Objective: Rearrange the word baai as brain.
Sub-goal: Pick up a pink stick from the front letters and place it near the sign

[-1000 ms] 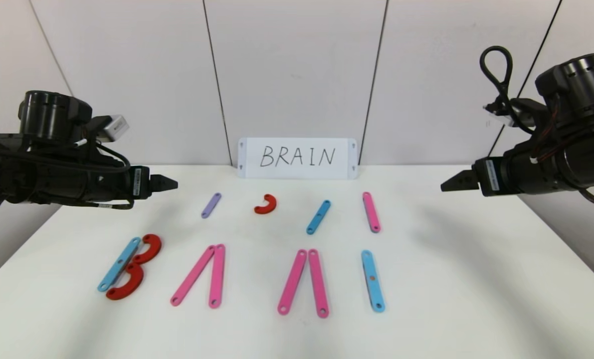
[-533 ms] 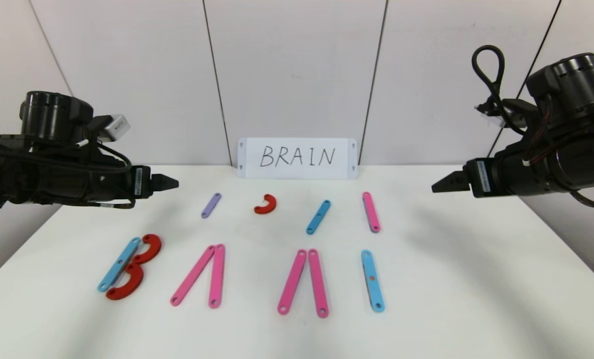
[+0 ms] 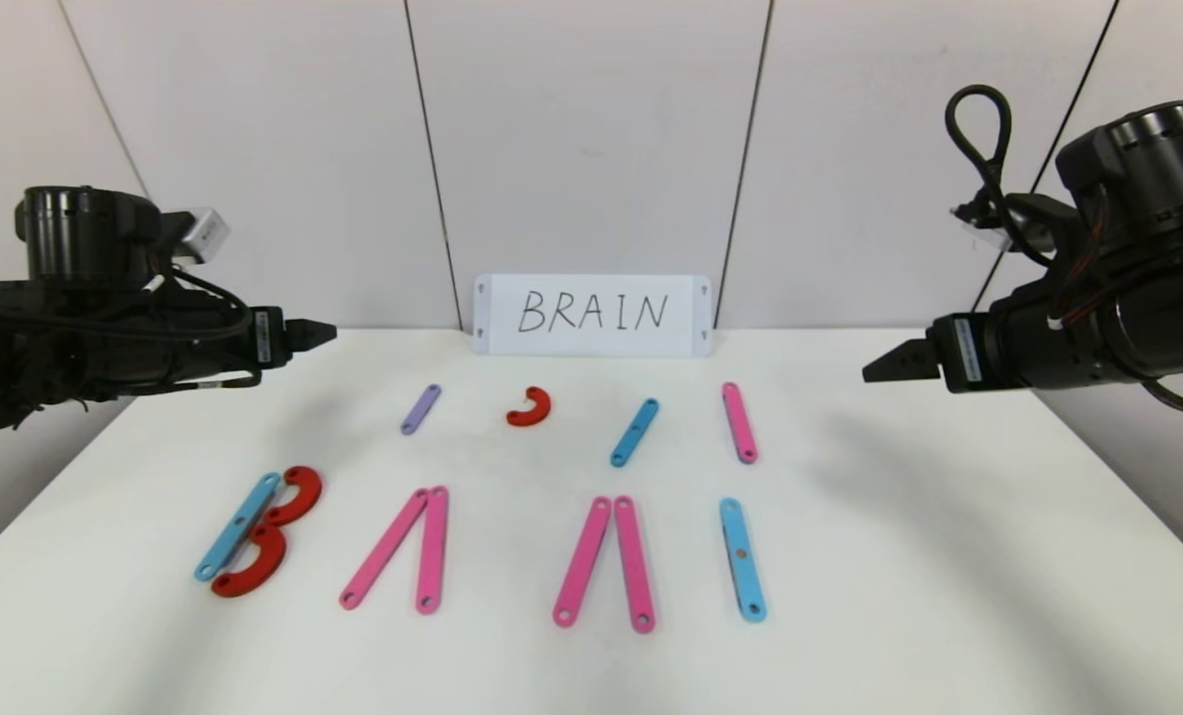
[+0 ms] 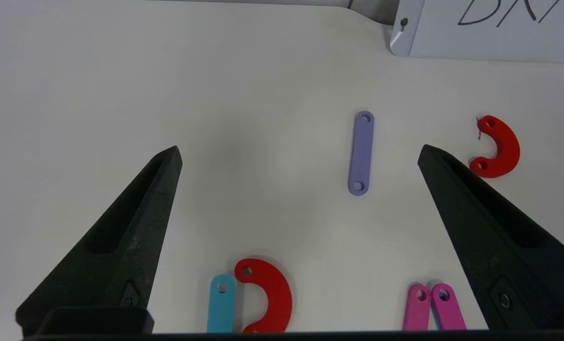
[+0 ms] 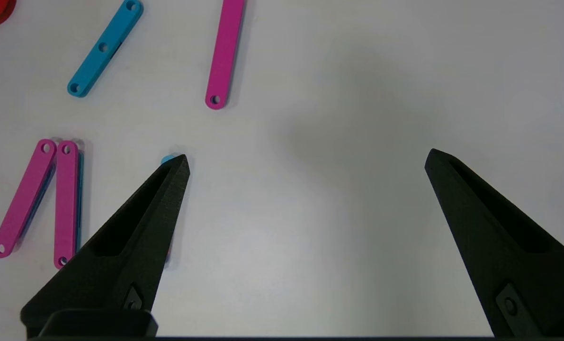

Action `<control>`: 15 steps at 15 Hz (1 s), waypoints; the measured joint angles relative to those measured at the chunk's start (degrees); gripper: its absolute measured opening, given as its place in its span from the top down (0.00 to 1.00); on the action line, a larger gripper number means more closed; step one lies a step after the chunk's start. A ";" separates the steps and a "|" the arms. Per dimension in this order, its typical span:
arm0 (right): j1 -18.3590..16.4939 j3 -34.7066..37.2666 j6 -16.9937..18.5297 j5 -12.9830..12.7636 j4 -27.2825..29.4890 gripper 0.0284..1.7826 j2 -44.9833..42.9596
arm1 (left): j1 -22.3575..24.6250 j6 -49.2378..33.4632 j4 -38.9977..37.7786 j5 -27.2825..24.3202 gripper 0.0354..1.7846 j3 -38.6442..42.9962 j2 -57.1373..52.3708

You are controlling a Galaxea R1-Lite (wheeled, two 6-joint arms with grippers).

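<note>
Head view: left gripper (image 3: 325, 333) has pulled back and up toward its side, fingers spread, empty. The word baai (image 3: 432, 546) lies untouched, below and ahead of both fingertips. Right gripper (image 3: 874, 372) hovers spread, barely shifted. Rearranging not yet begun.

A white table (image 3: 949, 556) with a smooth matte top fills the foreground, its rounded far corners stopping just short of the wall. Behind it stands a wall of pale grey panels (image 3: 591, 139), divided by thin dark seams that run top to bottom, the outer ones slanting. Even, diffuse light falls from above, leaving only soft, blurred shadows on the tabletop near its left and right sides.
</note>
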 joint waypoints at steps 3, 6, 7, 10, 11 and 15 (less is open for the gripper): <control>0.06 0.02 0.00 0.00 0.00 0.02 -0.13 | -4.29 -0.06 -0.45 4.63 0.02 -0.28 2.45; -0.02 0.24 0.00 -0.20 -0.13 0.02 -0.17 | -7.85 -0.37 -1.38 6.39 0.02 -0.20 4.68; -0.13 0.27 0.00 -0.20 -0.16 0.02 -0.17 | -8.09 -0.37 -1.08 6.53 0.02 -0.15 4.94; -0.43 0.27 0.00 -0.20 -0.20 0.02 -0.22 | -8.45 -0.26 2.04 6.45 0.02 0.62 3.74; -0.57 0.24 -0.02 -0.20 -0.22 0.02 -0.27 | -8.46 -0.30 3.89 6.22 0.02 0.84 2.67; -0.77 0.13 0.00 -0.20 -0.22 0.02 -0.69 | -9.47 -2.60 15.17 5.73 0.02 2.44 -3.67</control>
